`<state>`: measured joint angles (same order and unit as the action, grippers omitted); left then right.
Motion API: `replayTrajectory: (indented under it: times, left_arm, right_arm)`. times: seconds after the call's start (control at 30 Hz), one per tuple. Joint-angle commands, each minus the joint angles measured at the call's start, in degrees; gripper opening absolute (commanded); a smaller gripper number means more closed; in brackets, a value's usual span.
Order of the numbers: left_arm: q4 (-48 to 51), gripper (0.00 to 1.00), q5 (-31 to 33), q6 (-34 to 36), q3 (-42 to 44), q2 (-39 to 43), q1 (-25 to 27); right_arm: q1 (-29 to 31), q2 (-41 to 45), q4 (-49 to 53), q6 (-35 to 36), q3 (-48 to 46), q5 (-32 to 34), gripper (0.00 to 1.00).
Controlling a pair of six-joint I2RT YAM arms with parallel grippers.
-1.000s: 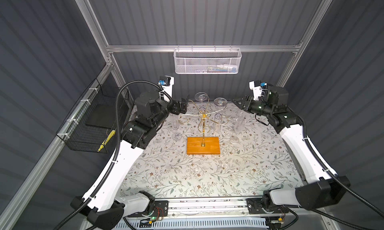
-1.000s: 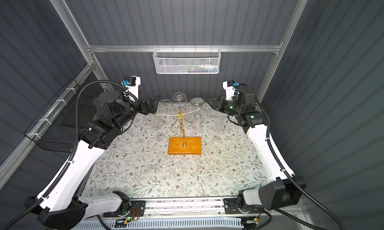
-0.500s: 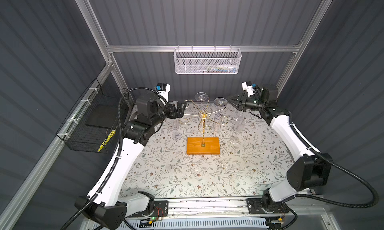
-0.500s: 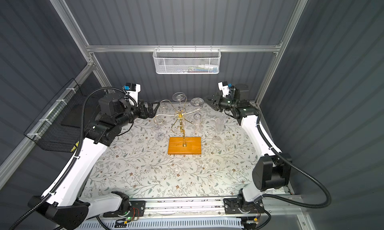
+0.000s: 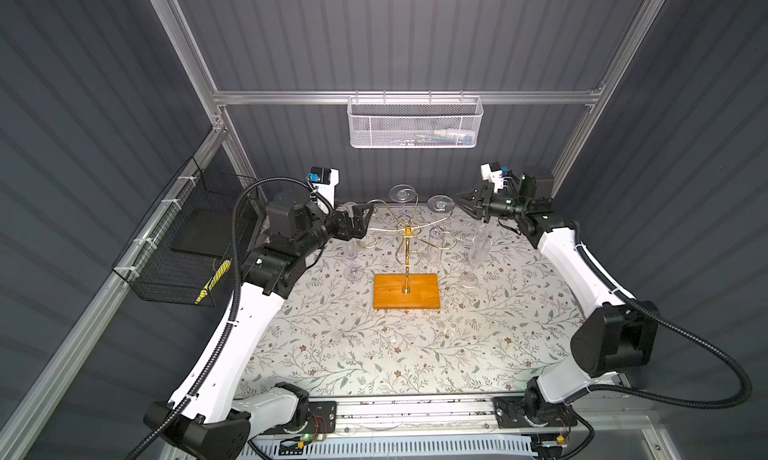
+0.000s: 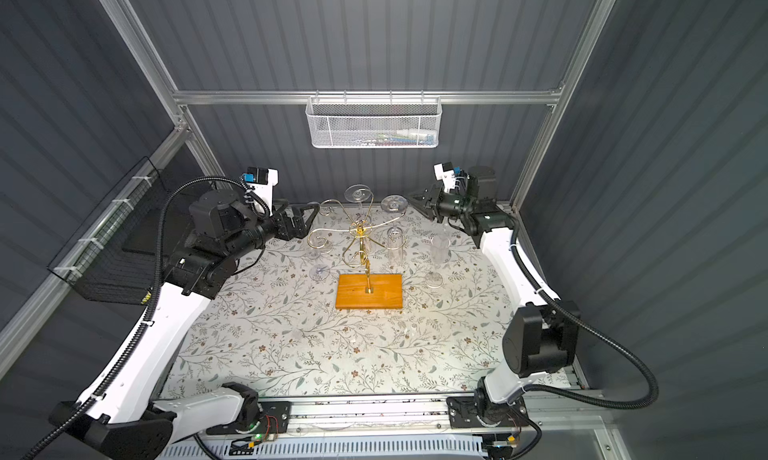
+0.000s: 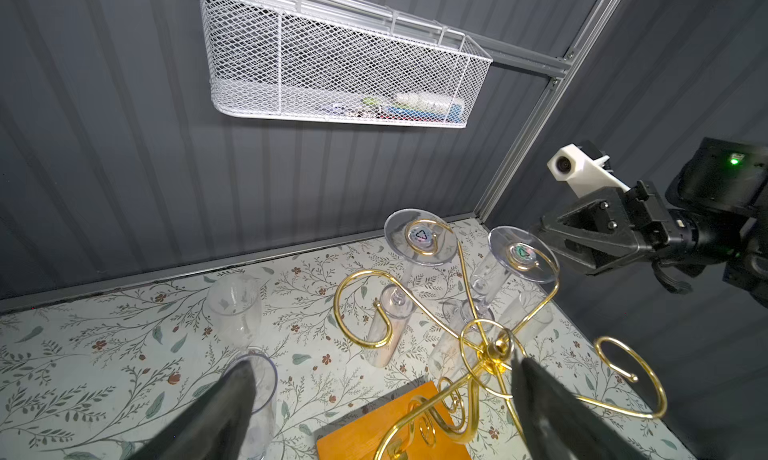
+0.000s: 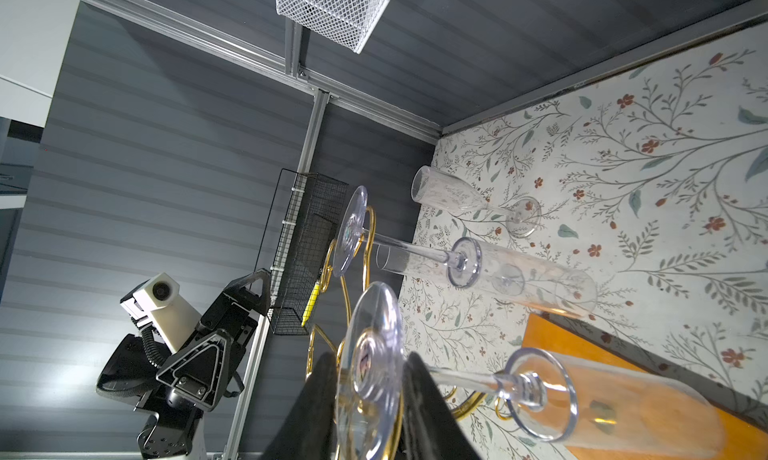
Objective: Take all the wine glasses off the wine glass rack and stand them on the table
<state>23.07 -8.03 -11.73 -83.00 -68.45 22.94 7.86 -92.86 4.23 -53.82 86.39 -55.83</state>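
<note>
Not off yet: the wine glass [image 8: 532, 389] hangs on the wine glass rack [image 5: 390, 296], its foot inside the half-shut right pincer [image 8: 370, 362], squeezed or not I cannot tell; the left pincer [image 7: 382, 366] is wide open, empty.

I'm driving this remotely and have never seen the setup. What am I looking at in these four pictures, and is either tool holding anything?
You are seeing two robot arms at a table, each ending in a two-fingered tool. Both top views look down from overhead. The other two pictures come from a camera on each wrist. On the table stands a gold rack with a hung glass, foot up, and another beside it. Loose glasses stand left and right of the rack. The left tool is open and empty. The right tool has a finger on each side of the first hung glass's foot. Whether it is gripping, I cannot tell.
</note>
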Motion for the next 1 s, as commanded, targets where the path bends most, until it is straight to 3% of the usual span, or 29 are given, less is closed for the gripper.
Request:
replayTrajectory:
  times: [0.0, 0.57, 0.97]
  left_arm:
    - [-1.4, 0.98, -0.4, -0.1, 0.9, 1.7, 0.0]
    - [-0.3, 0.98, 0.1, 1.0, 1.0, 2.0, 0.0]
    - [-0.3, 0.99, -0.2, 1.1, 1.0, 2.1, 0.0]
  right_arm:
    - [0.0, -1.2, -0.5, 0.2, 1.8, -1.6, 0.30]
    - [0.3, -2.5, 0.6, 0.2, 3.5, -1.7, 0.20]
    - [0.6, -2.9, 1.7, 0.7, 3.7, -2.1, 0.19]
